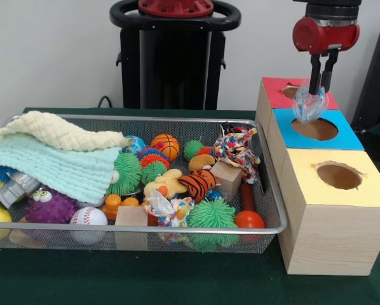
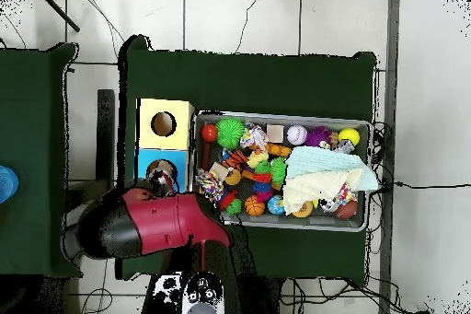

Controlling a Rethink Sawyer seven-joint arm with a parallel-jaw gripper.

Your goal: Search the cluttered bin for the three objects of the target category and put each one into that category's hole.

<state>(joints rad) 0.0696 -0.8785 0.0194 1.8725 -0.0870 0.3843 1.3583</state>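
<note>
I'm holding the gripper (image 1: 318, 89) clamped on a clear bluish toy (image 1: 309, 107) just above the blue box (image 1: 349, 135) hole, about to drop it; can't tell how many remain in the bin (image 1: 266, 184)

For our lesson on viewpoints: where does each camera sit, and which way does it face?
Front view: above the table, angled down, facing the silver mesh bin and wooden hole boxes; red tool holds a clear blue crinkly object.
Overhead view: above, looking straight down; red and black arm covers the near boxes.
Both show the bin, yellow-topped box and orange basketball.
</note>
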